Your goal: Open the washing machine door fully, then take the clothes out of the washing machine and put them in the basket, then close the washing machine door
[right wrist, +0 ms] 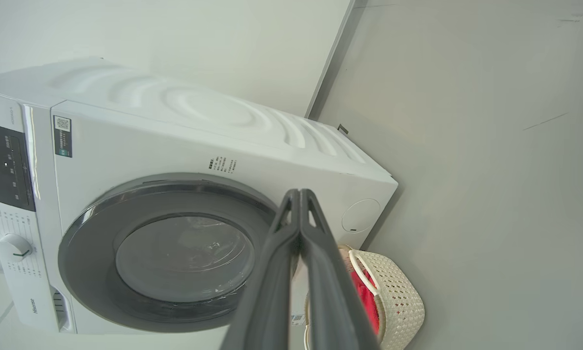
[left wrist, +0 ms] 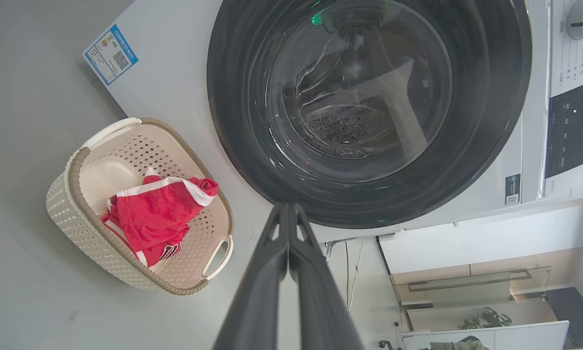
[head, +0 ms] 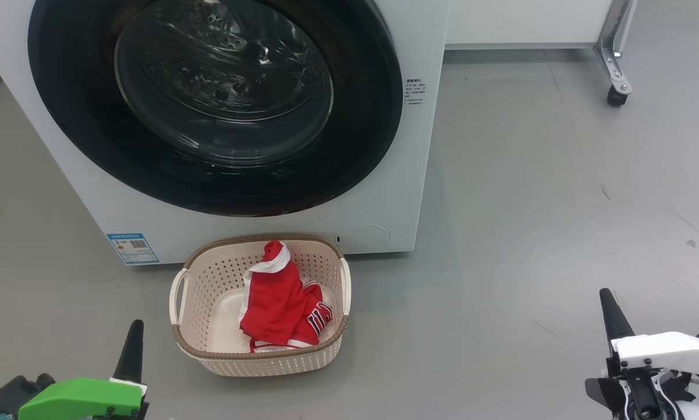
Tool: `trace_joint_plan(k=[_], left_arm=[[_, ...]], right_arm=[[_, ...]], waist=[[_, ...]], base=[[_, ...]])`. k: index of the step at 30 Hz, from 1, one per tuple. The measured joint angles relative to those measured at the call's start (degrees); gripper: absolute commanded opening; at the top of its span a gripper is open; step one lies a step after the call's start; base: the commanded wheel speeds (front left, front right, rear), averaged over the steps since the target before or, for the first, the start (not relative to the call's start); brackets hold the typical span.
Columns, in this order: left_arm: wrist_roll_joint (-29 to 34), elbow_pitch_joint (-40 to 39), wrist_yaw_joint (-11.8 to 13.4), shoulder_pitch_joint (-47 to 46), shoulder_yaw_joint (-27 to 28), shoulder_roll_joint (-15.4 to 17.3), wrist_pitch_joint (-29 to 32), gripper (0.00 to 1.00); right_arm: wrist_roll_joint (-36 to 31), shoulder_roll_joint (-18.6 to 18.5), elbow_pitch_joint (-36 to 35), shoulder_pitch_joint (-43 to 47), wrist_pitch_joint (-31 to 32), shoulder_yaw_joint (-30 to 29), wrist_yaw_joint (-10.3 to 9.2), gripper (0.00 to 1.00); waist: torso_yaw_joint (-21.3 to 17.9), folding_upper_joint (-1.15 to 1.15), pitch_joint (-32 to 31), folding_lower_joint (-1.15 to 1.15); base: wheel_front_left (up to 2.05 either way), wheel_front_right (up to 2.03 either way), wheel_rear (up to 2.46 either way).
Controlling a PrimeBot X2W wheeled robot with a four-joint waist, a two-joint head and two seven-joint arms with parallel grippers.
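Red jersey (head: 279, 297) in basket (head: 256, 359), washer door (head: 361, 146) shut; L jaws & R jaws both closed, empty.
Basket on floor (head: 530, 233) ahead of + between the jaws, nearer L, touching neither. On washer (head: 396, 198) front: Hisense logo (right wrist: 37, 305); blue label (head: 132, 248) w/ QR code, small print unreadable.

A black caster wheel (head: 616, 97) stands on the grey floor (head: 530, 221).

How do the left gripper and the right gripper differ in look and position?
The left gripper has a green body; the right gripper has a white one. The left gripper is close beside the basket; the right gripper is well away from it, over the floor. Both have dark fingers, shut and holding nothing.
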Motion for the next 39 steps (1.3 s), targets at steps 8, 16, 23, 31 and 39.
trace_joint_plan(k=[8, 16, 23, 31, 39], left_arm=[[-5.63, 0.62, -1.25, -1.11, 1.30, 0.11, 1.02, 0.00], [-11.72, 1.66, -2.36, -2.22, 2.46, 0.15, 2.08, 0.00], [-14.93, 1.99, -2.92, -2.95, 3.36, 0.18, 2.77, 0.00], [-14.96, 2.21, -2.93, -3.08, 3.39, 0.18, 2.78, 0.00], [-14.96, 2.46, -3.21, -3.10, 3.42, 0.18, 2.83, 0.00]], right_arm=[[6.12, -0.05, 0.08, -0.66, 1.48, -1.30, 0.49, 0.00], [12.06, -0.20, 0.21, -1.59, 2.76, -2.57, 0.98, 0.00], [15.28, -0.24, 0.31, -2.34, 3.50, -3.38, 1.02, 0.00], [15.28, -0.24, 0.42, -2.34, 3.50, -3.42, 1.02, 0.00], [15.28, -0.24, 0.56, -2.34, 3.50, -3.45, 1.11, 0.00]], waist=[[0.06, 0.00, 0.02, 0.00], [0.12, 0.00, 0.05, 0.00], [0.16, 0.00, 0.06, 0.00], [0.16, 0.00, 0.05, 0.00], [0.16, 0.00, 0.04, 0.00]], base=[[0.00, 0.00, 0.00], [0.00, 0.00, 0.00], [0.00, 0.00, 0.00], [0.00, 0.00, 0.00], [0.00, 0.00, 0.00]])
